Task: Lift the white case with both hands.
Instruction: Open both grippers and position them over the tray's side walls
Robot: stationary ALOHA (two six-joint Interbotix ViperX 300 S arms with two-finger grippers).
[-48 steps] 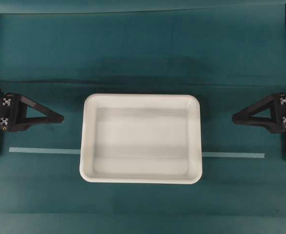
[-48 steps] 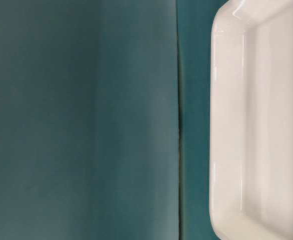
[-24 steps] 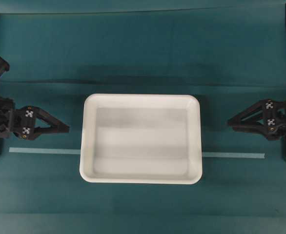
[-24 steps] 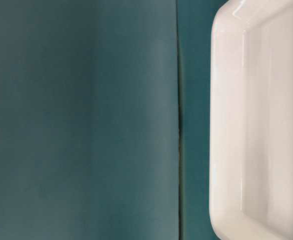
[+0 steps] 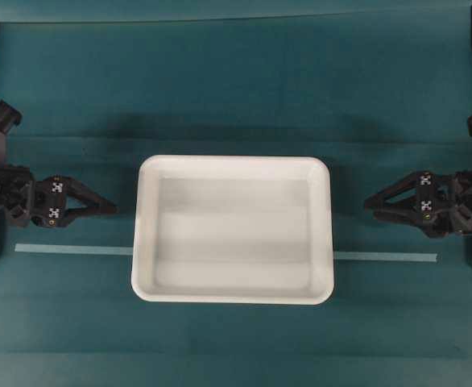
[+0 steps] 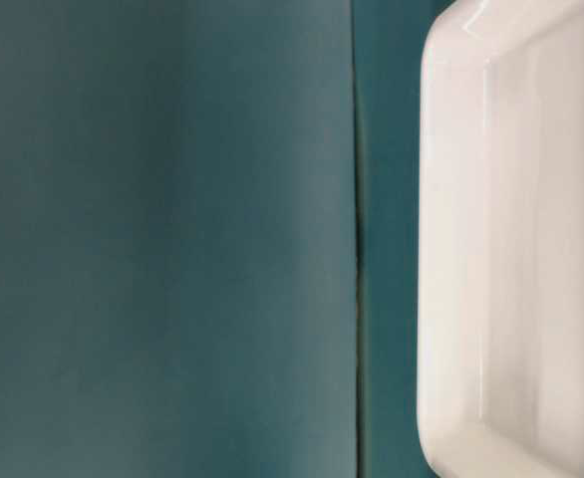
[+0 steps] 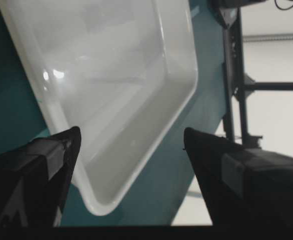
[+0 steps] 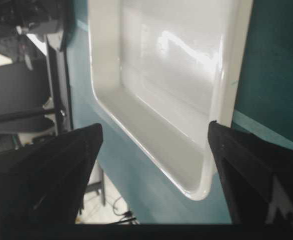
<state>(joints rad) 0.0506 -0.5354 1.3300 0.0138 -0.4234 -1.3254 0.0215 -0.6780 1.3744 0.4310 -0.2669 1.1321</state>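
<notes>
Teal cloth covers the worktop [image 5: 236,97], with a thin pale strip of tape [image 5: 67,249] running across it from side to side. Between the two arms sits the large, shallow, glossy white plastic case [image 5: 233,230] with rounded corners and a raised rim, lying flat on the cloth and over the middle of the tape. The black wedge-shaped left gripper [image 5: 111,210] points at the case's near short side, tips near the rim but apart from it, jaws spread wide and holding nothing. Its wrist view shows the case [image 7: 111,85] ahead, between the two dark fingers [image 7: 34,175]. The matching black right gripper [image 5: 368,202] faces the opposite short side, also near and not touching, jaws equally wide apart and empty. From its wrist view the case [image 8: 171,85] lies ahead, framed by the fingers [image 8: 51,170]. The table-level view shows only the case's rim [image 6: 451,249] on the cloth.
</notes>
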